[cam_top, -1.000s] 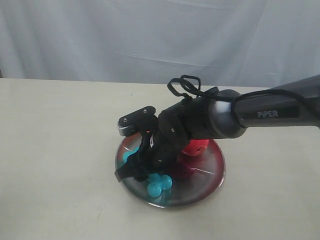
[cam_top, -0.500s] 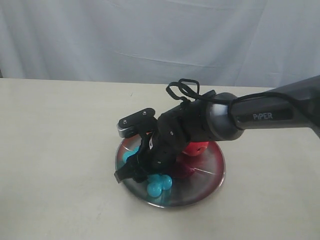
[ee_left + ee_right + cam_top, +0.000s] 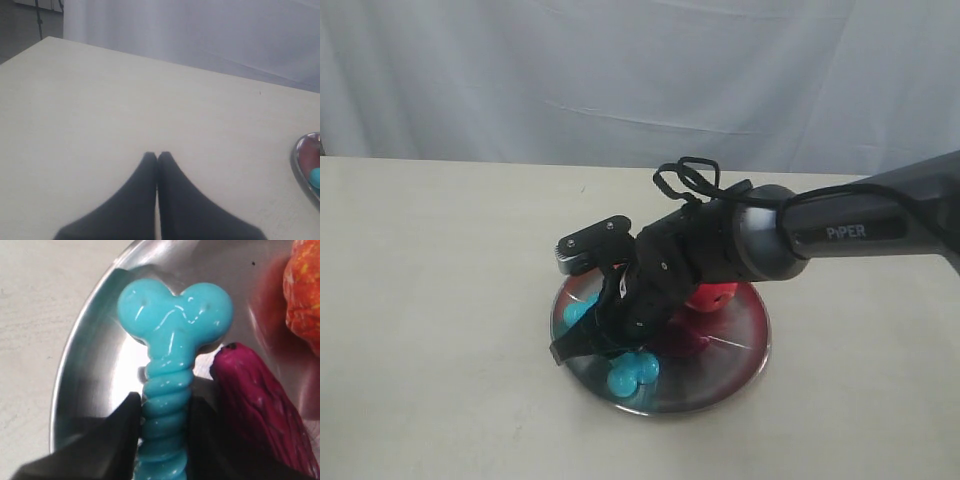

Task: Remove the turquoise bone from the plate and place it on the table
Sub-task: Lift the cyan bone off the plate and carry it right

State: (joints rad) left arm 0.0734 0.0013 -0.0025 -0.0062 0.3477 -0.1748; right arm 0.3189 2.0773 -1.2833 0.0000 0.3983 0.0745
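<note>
The turquoise bone [image 3: 172, 355] lies on the steel plate [image 3: 95, 370], one knobbed end [image 3: 632, 372] poking out below my right arm in the exterior view. My right gripper [image 3: 165, 405] is shut on the bone's ribbed shaft, both fingers pressed against its sides. In the exterior view that gripper [image 3: 610, 340] reaches down over the left half of the plate [image 3: 740, 350] on the beige table [image 3: 440, 300]. My left gripper [image 3: 157, 156] is shut with nothing in it, held over bare table, with the plate's rim [image 3: 300, 165] off to one side.
A dark purple wedge [image 3: 255, 400] lies right beside the bone and my right finger. A red-orange toy fruit [image 3: 302, 295] sits further along the plate, with a separate red ball [image 3: 715, 295] behind the arm. A white curtain [image 3: 640, 80] backs the table.
The right gripper has closed in on the bone's shaft, and the bone's visible end has shifted slightly down and left on the plate. The left gripper shows no earlier frame.
</note>
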